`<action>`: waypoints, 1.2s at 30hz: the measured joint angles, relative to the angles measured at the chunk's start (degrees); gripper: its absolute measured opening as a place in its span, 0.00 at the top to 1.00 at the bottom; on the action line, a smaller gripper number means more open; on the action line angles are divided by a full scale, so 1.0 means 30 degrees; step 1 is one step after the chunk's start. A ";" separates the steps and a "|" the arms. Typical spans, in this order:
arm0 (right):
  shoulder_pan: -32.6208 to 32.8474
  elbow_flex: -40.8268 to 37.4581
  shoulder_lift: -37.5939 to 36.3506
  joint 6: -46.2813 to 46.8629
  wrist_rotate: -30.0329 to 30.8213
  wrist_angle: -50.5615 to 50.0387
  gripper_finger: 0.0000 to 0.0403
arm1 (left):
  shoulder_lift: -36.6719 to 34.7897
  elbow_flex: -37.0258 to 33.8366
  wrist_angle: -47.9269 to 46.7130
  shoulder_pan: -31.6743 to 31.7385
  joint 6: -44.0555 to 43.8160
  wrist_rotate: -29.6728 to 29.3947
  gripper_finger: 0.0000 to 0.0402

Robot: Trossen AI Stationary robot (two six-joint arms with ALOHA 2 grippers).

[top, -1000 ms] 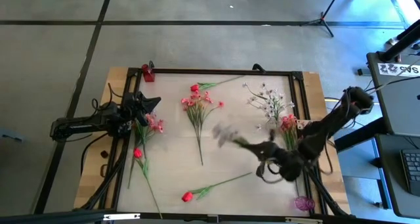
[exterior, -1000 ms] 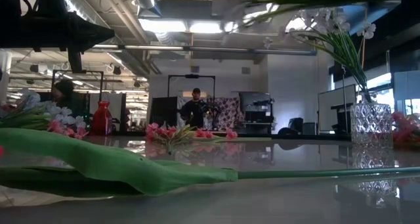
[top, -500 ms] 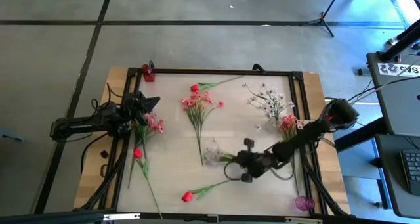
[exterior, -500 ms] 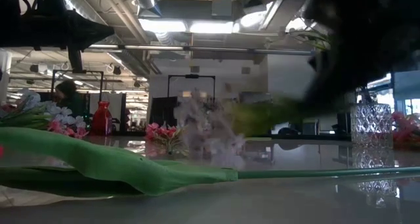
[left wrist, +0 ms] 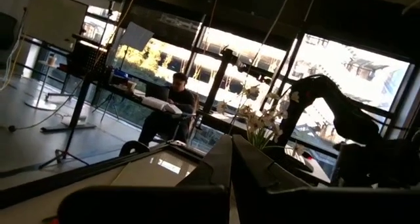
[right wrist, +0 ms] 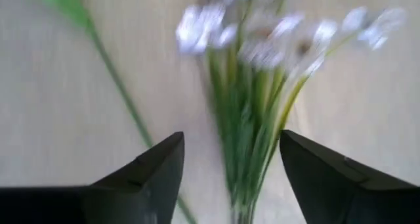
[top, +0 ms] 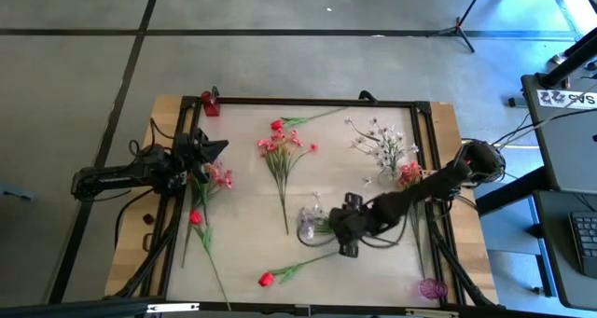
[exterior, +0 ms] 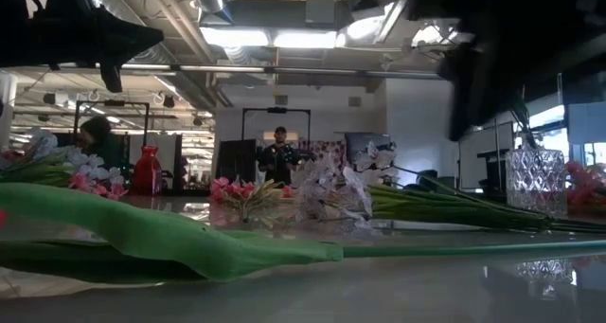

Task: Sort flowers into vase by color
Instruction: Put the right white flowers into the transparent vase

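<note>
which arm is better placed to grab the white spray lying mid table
Right. Its gripper is open directly over the white spray stems, while the left gripper sits shut at the table's left edge.

Right arm stretched low across table, right gripper fingers spread apart; left gripper closed at left edge.

1. From my console, bare table lies open at 7 o'clock.
2. Pink spray blocks centre, toward 12 o'clock.
3. White spray and red bud stem crowd 5 o'clock.
</note>
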 joint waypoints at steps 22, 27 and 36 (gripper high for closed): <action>-0.1721 0.0188 0.4160 -0.0830 -0.1712 0.0871 0.57 | 0.0124 -0.0095 -0.0171 -0.0007 0.0714 0.3520 1.00; -0.1718 0.0105 0.3821 -0.0725 -0.1174 0.1299 0.90 | 0.0124 -0.0095 -0.0169 -0.0007 0.0634 0.3506 1.00; 0.0658 -0.0080 -0.2148 -0.4482 0.4588 0.4337 0.97 | 0.0124 -0.0095 -0.0263 -0.0029 0.0488 0.3777 1.00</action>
